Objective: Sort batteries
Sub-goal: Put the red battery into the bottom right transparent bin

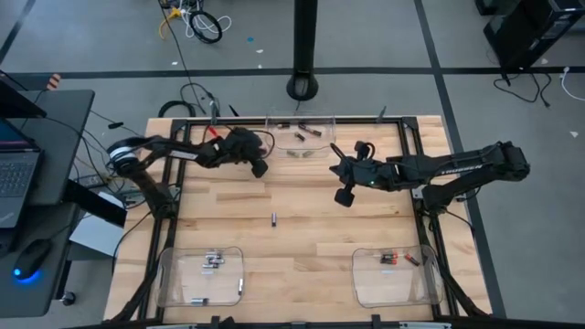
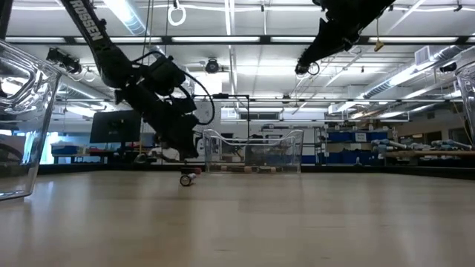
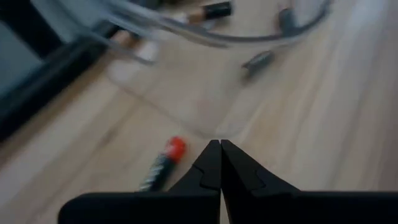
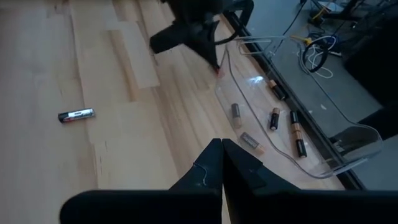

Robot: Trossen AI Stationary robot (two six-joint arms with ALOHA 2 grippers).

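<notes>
Batteries: from above, several lie in the clear far bin [image 1: 302, 137] at the desk's far edge, one [image 1: 273, 217] mid-desk, others in both near-corner bins; left wrist view: a black, red-tipped cell [image 3: 163, 164] beside the left gripper [image 3: 219, 144], fingers together, which should part before descending squarely; right wrist view: right gripper [image 4: 221, 143] pressed together, empty.
</notes>
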